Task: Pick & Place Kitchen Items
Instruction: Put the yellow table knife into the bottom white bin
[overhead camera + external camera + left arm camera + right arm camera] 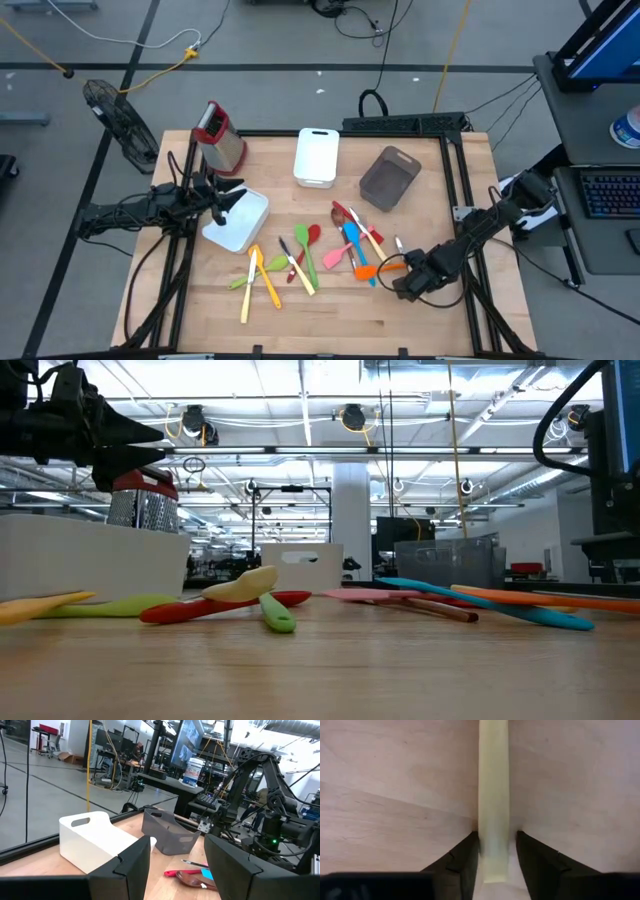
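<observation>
Pale-yellow handle (493,810) — between right gripper's (494,856) fingers.

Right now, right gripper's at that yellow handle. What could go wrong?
1. The right gripper sits at the very end of the pale-yellow handle, jaws not yet tight: it may tilt or slip on lifting.
2. The orange spatula and blue spatula lie close by and could be dragged.

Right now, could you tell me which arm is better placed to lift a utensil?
Right. The right gripper already straddles a pale-yellow handle on the table; the left gripper hangs open over the white bin.
</observation>
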Controlling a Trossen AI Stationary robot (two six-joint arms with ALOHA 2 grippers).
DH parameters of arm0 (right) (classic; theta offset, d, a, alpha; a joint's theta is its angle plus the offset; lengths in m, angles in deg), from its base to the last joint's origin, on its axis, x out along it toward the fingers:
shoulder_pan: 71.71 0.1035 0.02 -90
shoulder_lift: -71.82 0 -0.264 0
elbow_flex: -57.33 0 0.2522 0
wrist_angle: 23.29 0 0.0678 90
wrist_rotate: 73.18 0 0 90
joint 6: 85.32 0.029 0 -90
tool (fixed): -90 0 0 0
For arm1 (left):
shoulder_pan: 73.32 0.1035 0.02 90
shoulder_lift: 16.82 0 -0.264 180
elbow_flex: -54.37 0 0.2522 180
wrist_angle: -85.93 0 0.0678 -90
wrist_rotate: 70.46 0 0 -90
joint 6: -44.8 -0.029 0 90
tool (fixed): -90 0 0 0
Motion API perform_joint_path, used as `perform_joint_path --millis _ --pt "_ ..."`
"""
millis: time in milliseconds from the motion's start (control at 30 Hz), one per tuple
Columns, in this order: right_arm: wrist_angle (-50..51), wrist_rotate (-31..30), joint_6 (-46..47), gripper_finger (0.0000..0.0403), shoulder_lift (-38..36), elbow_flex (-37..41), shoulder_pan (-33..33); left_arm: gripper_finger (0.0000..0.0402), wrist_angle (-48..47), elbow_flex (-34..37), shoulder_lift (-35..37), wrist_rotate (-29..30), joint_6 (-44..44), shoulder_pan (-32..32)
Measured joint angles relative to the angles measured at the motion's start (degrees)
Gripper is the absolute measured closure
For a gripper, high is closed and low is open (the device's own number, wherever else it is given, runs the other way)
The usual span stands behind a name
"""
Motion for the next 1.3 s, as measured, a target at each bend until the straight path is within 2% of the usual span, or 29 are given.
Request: perform_joint_path --millis 167,433,767,933,1067,1133,1300 --pt "-0.2 -0.3 1.2 0.0335 0.0 0.0 0.1 0.0210 0.0 0.0 0.0 -1.7 0.0 0.0" --pt "-0.3 -2.5 -0.8 0.0335 -1.3 -0.3 0.2 0.0210 0.0 0.0 0.0 -3.6 3.3 0.0" --pt "-2.1 -14.4 -1.5 0.0335 -11.1 -0.2 0.2 0.0210 -0.1 0.0 0.0 -3.6 8.2 0.0" --pt "-8.6 -26.4 -4.8 0.0335 -16.0 -0.3 0.0 0.0210 0.0 0.0 0.0 -3.6 12.5 0.0" --pt "-15.1 -36.1 -11.0 0.0335 -18.2 -0.3 -1.1 0.0210 0.0 0.0 0.0 -3.6 15.7 0.0" --pt "-19.5 -39.1 -15.4 0.0335 -18.3 -0.3 -2.1 0.0210 0.0 0.0 0.0 -3.6 17.5 0.0" --pt "-30.6 -40.4 -27.9 0.0335 -17.9 -0.3 -5.4 0.0210 0.1 0.0 0.0 -3.6 19.6 0.0"
